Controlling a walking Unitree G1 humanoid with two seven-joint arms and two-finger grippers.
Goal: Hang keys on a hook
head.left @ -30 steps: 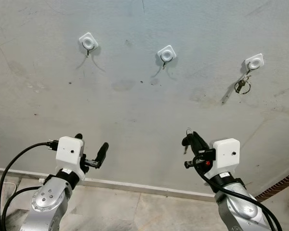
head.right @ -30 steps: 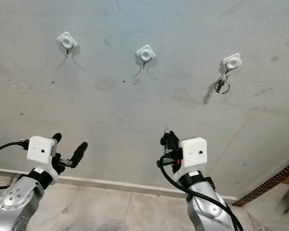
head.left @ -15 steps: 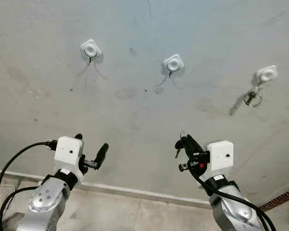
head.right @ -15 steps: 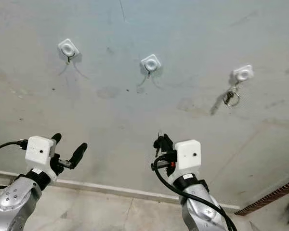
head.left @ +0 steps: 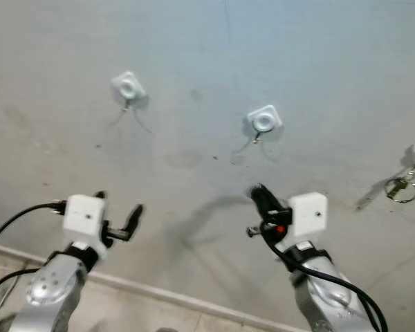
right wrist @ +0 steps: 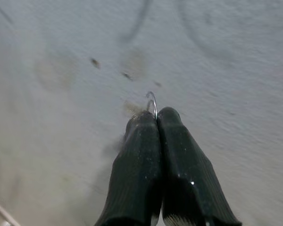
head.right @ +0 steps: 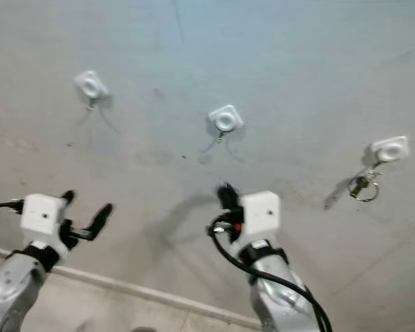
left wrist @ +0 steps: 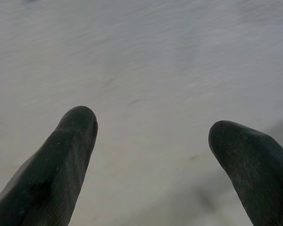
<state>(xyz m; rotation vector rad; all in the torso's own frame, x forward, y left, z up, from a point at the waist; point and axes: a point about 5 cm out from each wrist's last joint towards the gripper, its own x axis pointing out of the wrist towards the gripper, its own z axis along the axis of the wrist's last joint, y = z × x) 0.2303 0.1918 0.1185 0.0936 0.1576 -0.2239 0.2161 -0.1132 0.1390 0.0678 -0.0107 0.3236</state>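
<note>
My right gripper is pinched tight on the keys, only their thin ring peeking past my fingertips. The middle hook sits on the wall above and just ahead (blurred). My left gripper hangs spread wide, holding nothing.

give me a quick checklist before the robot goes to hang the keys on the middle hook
1. Keys gripped: ok. Right gripper is shut on the key ring, whose wire loop pokes out past the fingertips.
2. Middle hook free: ok, nothing hangs on it.
3. Right hook: not ok as a target, another key set already hangs there.
4. Right gripper lined up: not ok, it sits below the middle hook.
5. Left gripper out of the way: ok, open and off to the left.
6. Image sharpness: not ok, head views are blurred.
</note>
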